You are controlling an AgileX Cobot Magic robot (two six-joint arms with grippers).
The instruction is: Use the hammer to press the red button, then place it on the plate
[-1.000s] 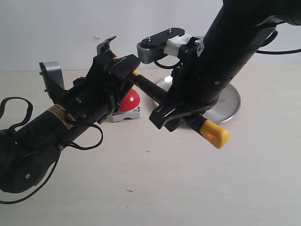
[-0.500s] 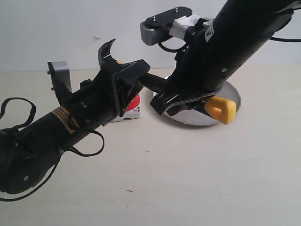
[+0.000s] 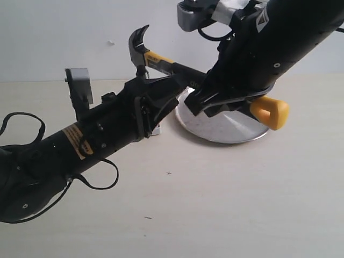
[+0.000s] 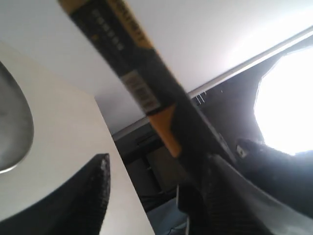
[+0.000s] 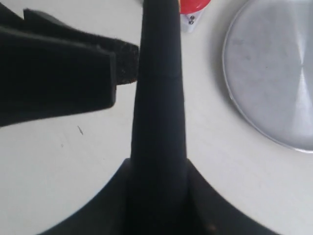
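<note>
My right gripper (image 3: 228, 99) (image 5: 159, 176) is shut on the black handle of the hammer (image 3: 161, 59) (image 5: 157, 88) and holds it in the air. The dark claw head points up at the left, and the yellow end hangs over the silver plate (image 3: 231, 129) (image 5: 274, 73). My left gripper (image 3: 161, 97) (image 4: 159, 166) is open just beneath the handle, which runs along one finger (image 4: 230, 196). The red button (image 5: 194, 6) shows only at the edge of the right wrist view. In the exterior view my left arm hides its dome.
The plate (image 4: 12, 122) lies on a pale tabletop (image 3: 215, 204) in front of a white wall. A loose black cable (image 3: 21, 121) loops off the left arm at the near left.
My right arm has lifted the hammer up and to the right, so the head now stands well above the left gripper. The left gripper has moved across and now covers the button.
</note>
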